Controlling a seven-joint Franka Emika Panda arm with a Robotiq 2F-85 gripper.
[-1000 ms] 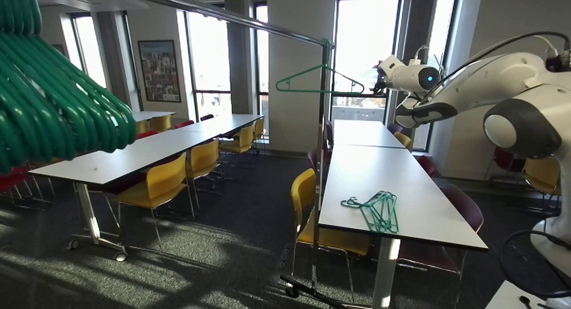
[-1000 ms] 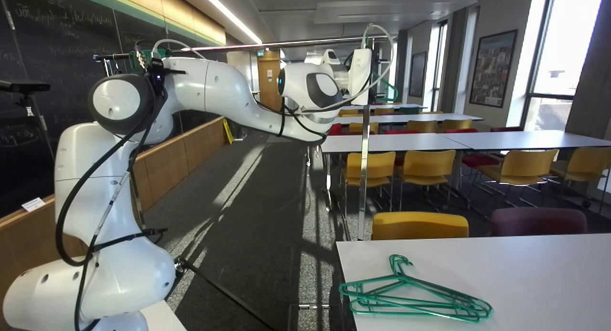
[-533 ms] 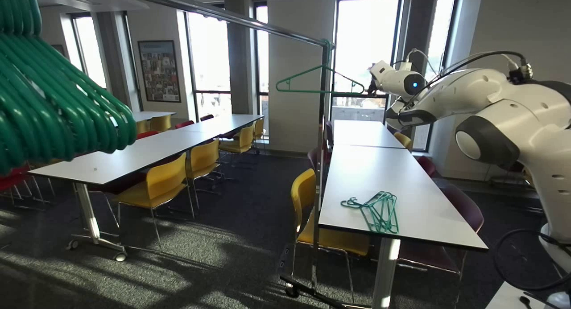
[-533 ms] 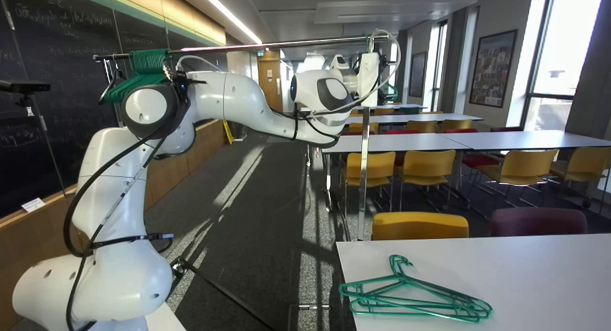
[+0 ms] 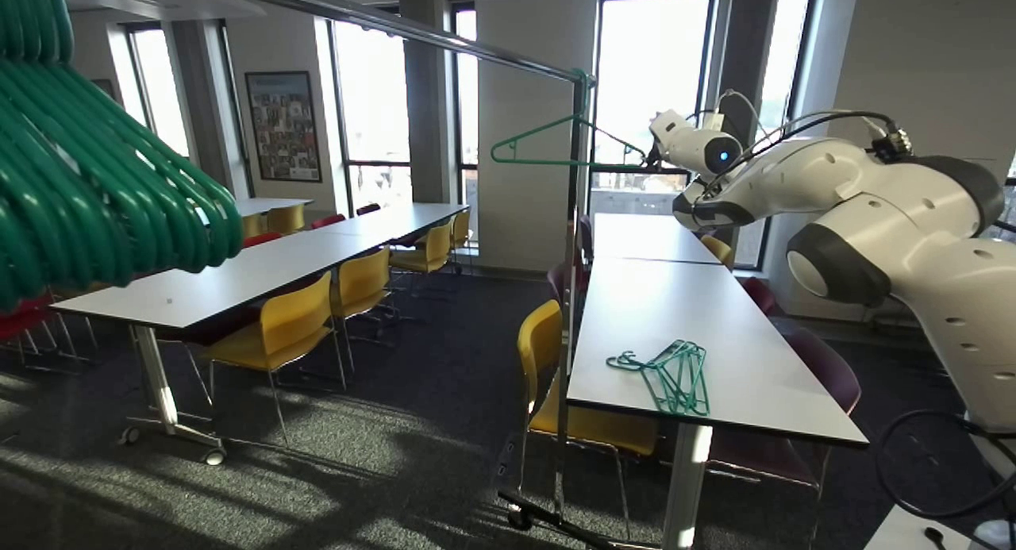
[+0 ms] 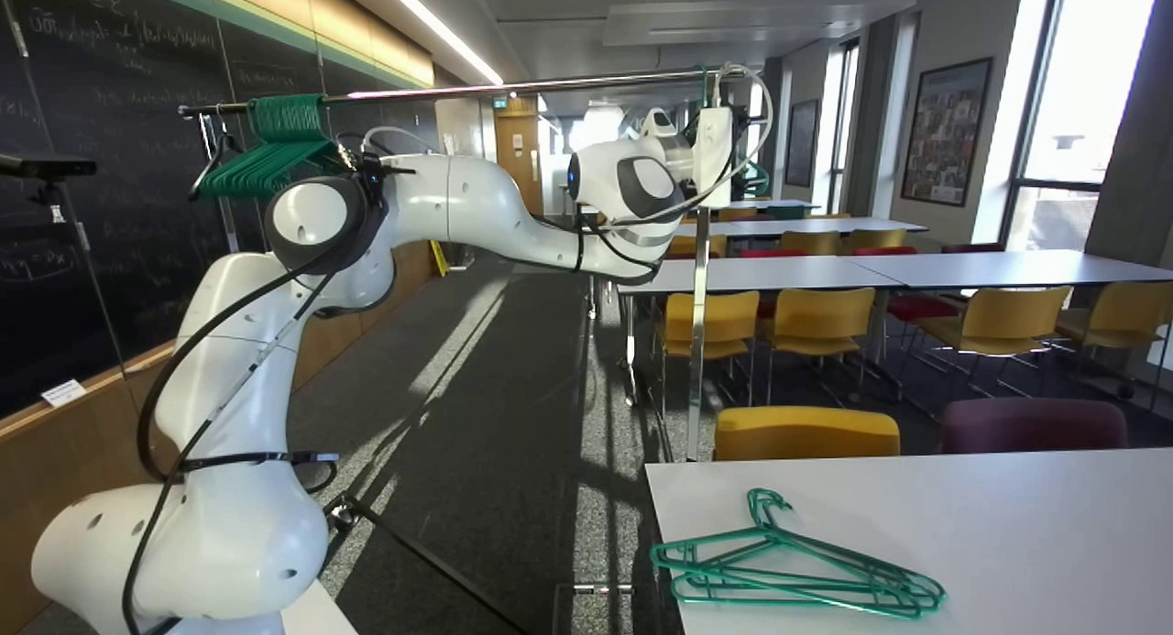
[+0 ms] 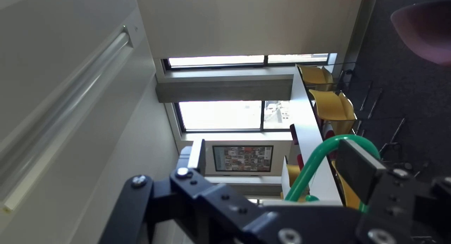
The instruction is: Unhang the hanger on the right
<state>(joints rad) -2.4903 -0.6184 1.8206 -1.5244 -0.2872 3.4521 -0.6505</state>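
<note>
A thin dark-green triangular clothes hanger [image 5: 544,163] hangs by its hook from the end of a shiny horizontal metal rail [image 5: 397,32], beside the top of a slim upright metal post [image 5: 567,320]. In an exterior view its long lower bar runs nearly level, and the corner nearest the white jointed robot arm [image 5: 825,169] meets the outline of the black two-fingered tool [image 7: 277,157]. The wrist view shows the tool spread wide; part of the hanger's rounded corner appears in the gap, just beside one finger's flat dark pad [image 7: 354,170], and the curve passes behind that pad. Whether pad and hanger touch cannot be told. In an exterior view a white box-shaped housing [image 6: 712,154] on the wrist hides most of the tool and much of the hanger. Toward the opposite end of the rail, well apart from the single hanger, hangs a dense bunch of bright green hangers [image 5: 111,209]. Below, a small overlapping pile of thin green hangers [image 5: 680,379] lies flat on a white rectangular worktop [image 5: 651,304], near its edge. A yellow moulded chair [image 6: 806,433] and a dark purple chair [image 6: 1035,426] stand along the worktop's side. Beyond the hanger and the tool rises a tall bright window [image 5: 655,58].
</note>
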